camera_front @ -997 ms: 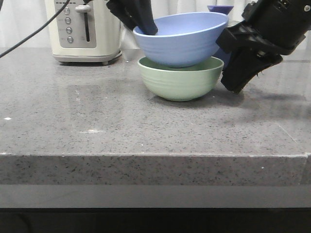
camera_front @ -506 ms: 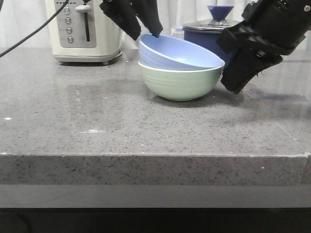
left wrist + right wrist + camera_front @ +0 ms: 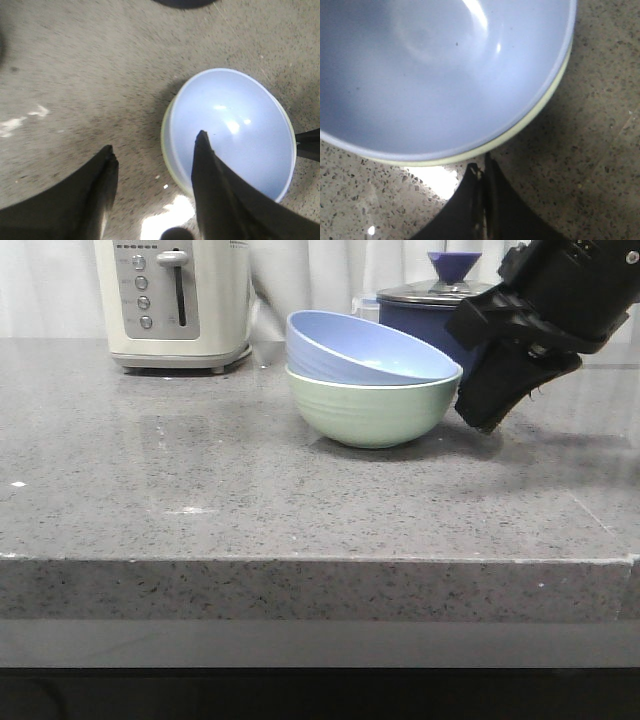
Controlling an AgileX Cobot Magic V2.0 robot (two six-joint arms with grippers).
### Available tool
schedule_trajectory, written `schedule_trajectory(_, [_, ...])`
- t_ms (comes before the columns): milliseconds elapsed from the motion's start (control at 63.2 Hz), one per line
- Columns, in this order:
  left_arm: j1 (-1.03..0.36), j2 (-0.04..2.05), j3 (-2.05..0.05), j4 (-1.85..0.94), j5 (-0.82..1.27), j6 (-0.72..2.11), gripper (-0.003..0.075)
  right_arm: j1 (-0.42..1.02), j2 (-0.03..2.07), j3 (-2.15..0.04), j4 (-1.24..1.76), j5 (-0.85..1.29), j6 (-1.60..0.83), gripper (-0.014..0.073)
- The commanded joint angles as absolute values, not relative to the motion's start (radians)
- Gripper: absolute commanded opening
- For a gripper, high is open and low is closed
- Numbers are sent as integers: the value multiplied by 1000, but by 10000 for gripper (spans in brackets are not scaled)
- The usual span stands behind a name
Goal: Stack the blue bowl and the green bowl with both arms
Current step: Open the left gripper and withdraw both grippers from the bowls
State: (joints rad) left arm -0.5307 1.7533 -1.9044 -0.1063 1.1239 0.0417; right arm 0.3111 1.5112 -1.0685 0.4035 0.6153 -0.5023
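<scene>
The blue bowl [image 3: 365,348] sits tilted inside the green bowl [image 3: 372,412] on the grey counter, its left rim higher. My right gripper [image 3: 478,420] is shut and empty, its tip low beside the green bowl's right side. In the right wrist view the shut gripper [image 3: 482,165] lies just outside the green rim [image 3: 520,130], with the blue bowl [image 3: 440,70] filling the view. My left gripper [image 3: 154,145] is open and empty, high above the bowls; it is out of the front view. The left wrist view shows the blue bowl [image 3: 240,120] nested in the green bowl [image 3: 165,145].
A cream toaster [image 3: 172,302] stands at the back left. A dark navy lidded saucepan [image 3: 432,306] stands right behind the bowls. The grey speckled counter [image 3: 200,490] has its front edge near the camera.
My left gripper let go of the blue bowl, which dropped tilted into the green bowl, then rose out of the front view. The right arm has not moved.
</scene>
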Motion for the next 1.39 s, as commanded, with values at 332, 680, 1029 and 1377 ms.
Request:
schedule_trajectory(332, [-527,1216,-1433,49,892,-27,347,309,1477,-1093,424,579,-510,-63])
schedule_trajectory(680, [-527,802,-1081,187,892,-136,347,309,1477,-1093,424,584,-510,-63])
schedule_trajectory(1029, [-527,598,-907,185,885,-136,347,309,1477,-1093,424,587,-510,-63])
schedule_trajectory(1377, [-527,598,-899,183,870,-136,347,309,1477,-1093,424,583,-510,-63])
